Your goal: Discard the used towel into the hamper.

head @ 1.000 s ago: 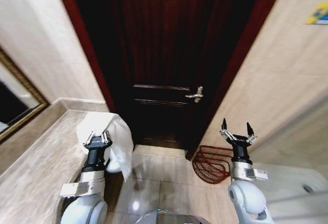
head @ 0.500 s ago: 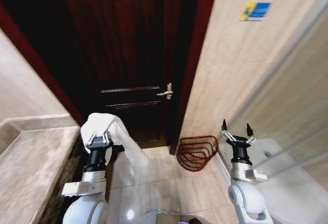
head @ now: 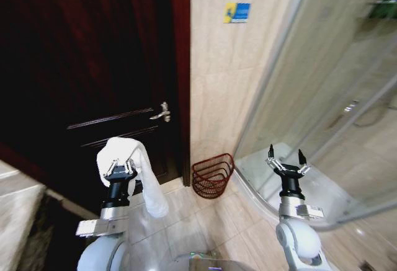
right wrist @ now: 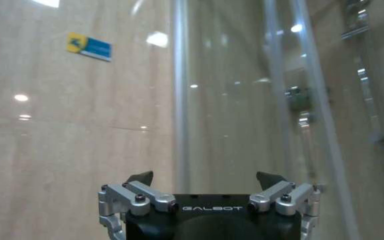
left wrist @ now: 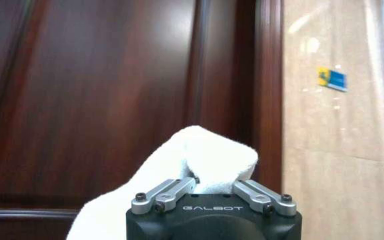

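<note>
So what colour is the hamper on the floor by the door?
Dark red-brown, with open ribbed sides; the hamper shows best in the head view.

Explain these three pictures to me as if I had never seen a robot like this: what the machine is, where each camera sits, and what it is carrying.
This is a wheeled robot with two arms, in a bathroom. The wide picture comes from a camera on its head, looking forward and down. The other two come from cameras on its wrists.

The left gripper is shut on a white towel, which drapes down beside the arm; the left wrist view shows that towel bunched between the fingers, with a dark wooden door behind. The right gripper is open and holds nothing; its wrist view faces a glass shower screen.

On the floor, against the tiled wall by the door, stands the red-brown wire hamper.
</note>
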Available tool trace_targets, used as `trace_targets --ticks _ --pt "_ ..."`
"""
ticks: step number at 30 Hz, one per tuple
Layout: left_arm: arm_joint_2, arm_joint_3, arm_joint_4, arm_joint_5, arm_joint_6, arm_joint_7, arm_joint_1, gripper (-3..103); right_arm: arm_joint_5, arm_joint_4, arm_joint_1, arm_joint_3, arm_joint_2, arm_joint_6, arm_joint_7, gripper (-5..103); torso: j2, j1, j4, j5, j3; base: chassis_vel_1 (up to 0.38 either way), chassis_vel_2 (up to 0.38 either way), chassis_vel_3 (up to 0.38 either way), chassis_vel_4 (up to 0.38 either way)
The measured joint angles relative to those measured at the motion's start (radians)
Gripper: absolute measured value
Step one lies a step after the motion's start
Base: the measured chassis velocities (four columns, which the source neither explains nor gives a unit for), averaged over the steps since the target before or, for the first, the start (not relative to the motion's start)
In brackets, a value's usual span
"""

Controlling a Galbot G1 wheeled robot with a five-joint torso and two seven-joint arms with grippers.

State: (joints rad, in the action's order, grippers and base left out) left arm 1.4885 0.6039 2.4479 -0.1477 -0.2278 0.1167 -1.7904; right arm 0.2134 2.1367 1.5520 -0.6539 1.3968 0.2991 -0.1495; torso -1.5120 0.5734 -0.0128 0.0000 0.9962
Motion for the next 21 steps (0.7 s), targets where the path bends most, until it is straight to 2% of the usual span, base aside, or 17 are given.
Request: trace_targets --ticks 7,11,21 --pt "0.0 0.0 0.0 0.0 0.0 0.0 0.0 4 0.0 0.0 0.0 0.0 0.0 0.0 0.0 100 0.0 0.0 0.0003 0.0 0.0 -0.081 -0.095 -0.1 -0.087" --pt "0.0 0.0 0.0 0.0 0.0 0.001 0.0 4 0.0 0.0 0.0 0.0 0.0 0.0 0.0 100 0.0 0.0 -0.0004 0.0 0.0 -0.007 -0.014 -0.007 -0.009" --pt "0.0 0.0 0.0 0.0 0.001 0.001 0.0 4 0.0 0.0 0.0 0.0 0.0 -0.001 0.0 100 0.0 0.0 -0.0001 0.0 0.0 0.0 0.0 0.0 0.0"
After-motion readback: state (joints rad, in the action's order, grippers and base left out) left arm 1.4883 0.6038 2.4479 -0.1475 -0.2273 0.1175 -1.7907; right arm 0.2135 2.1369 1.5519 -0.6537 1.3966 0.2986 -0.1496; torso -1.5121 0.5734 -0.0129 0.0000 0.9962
